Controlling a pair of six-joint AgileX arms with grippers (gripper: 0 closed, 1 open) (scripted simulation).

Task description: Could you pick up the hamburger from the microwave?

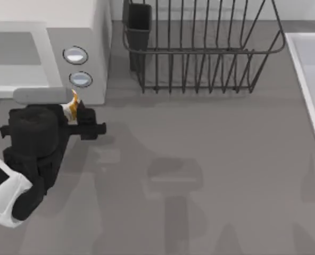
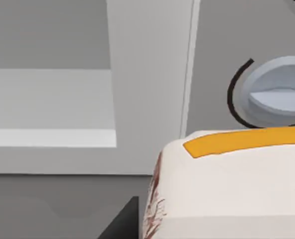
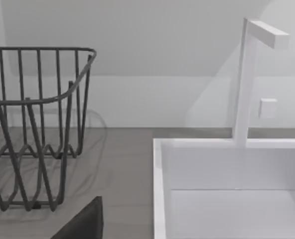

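The small round hamburger (image 1: 72, 104), orange-yellow and tan with white on it, sits right at the front of my left gripper (image 1: 79, 118), just outside the lower right corner of the white boxy microwave (image 1: 88, 42). From the gripper it lies toward twelve o'clock, with the lower of the two round silver-blue knobs (image 1: 80, 79) directly beyond it. In the left wrist view the hamburger (image 2: 232, 184) fills the near field, its orange band running crosswise and that knob (image 2: 277, 92) close behind, so I judge it is between the fingers and already out of the grey cavity. I read the left gripper as closed on the hamburger, though the contact itself is hidden under the black wrist housing.

What matters for the coming move is that the hamburger is held between the gripper's fingers in front of the microwave's front face; any withdrawal should go toward six o'clock or straight up, away from the panel.

At one o'clock on the grey tabletop (image 1: 200, 175) stands the black wire dish rack (image 1: 200, 53), well apart. At three o'clock is a white sink basin (image 1: 312, 79). My right arm is parked near that sink, and I cannot tell its gripper's state.
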